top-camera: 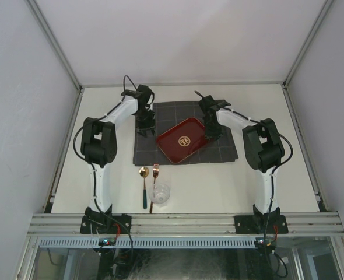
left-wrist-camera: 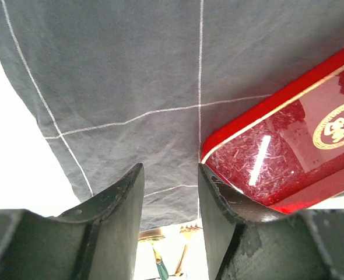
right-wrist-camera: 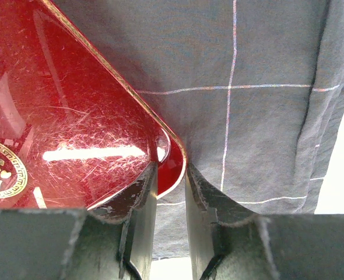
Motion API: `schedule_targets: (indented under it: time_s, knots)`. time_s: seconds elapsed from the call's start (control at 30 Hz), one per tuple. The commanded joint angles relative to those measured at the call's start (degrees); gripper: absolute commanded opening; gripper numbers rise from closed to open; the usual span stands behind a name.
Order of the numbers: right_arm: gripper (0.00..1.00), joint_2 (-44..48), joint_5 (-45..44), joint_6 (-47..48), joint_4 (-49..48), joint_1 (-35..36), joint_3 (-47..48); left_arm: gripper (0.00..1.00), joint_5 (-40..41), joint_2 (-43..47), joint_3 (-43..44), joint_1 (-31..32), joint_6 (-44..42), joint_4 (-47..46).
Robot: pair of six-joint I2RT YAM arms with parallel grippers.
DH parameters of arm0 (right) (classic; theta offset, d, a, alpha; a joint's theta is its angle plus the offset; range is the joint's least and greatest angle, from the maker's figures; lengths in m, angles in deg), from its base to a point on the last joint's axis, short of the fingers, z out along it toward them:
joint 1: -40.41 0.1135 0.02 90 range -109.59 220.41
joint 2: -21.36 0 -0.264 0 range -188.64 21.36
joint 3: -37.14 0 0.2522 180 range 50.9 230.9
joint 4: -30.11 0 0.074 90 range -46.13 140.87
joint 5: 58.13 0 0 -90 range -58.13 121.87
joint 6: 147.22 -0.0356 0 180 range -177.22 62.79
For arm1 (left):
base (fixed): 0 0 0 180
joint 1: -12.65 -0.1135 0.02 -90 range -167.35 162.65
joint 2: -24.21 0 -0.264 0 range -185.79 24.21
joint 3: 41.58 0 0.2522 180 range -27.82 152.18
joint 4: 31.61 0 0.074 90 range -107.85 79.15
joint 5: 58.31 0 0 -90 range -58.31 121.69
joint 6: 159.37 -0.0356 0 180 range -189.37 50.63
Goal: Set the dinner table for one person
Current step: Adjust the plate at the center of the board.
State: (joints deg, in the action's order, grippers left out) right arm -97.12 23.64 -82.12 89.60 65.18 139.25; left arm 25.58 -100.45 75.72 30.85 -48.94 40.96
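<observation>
**Fig.** Your right hand [right-wrist-camera: 171, 175] straddles the red tray's rim at its corner, probably to square it on the checked cloth [left-wrist-camera: 131, 70]. Your left hand [left-wrist-camera: 171, 169] hovers beside it, fingers apart. The desk [top-camera: 230, 186] underlies everything.

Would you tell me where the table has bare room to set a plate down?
Bare table lies between the glass and the right arm, and beyond the cloth. Crowded: the cloth, under the red tray, left gripper and right gripper.

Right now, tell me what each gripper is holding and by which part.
The right gripper holds nothing yet; it is open around the red tray's rim at one corner. The left gripper holds nothing; it is open over the grey cloth.
</observation>
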Motion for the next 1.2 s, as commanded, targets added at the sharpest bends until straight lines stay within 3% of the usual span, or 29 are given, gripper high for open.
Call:
schedule_targets:
  time_s: [0.0, 0.93, 1.17]
  knots:
    - [0.24, -0.5, 1.2, -1.2, -0.5, 0.2, 1.8, 0.47, 0.7, 5.1, 0.4, 0.5, 0.8, -1.7]
    - [0.23, -1.5, 1.5, -0.9, 0.1, 0.3, 2.9, 0.46, -2.6, 2.2, -3.7, 2.9, 0.5, -2.7]
    - [0.22, -1.6, 1.6, -1.0, 0.1, 0.2, 2.7, 0.41, -2.5, 1.2, -4.0, 3.0, 0.3, -2.7]
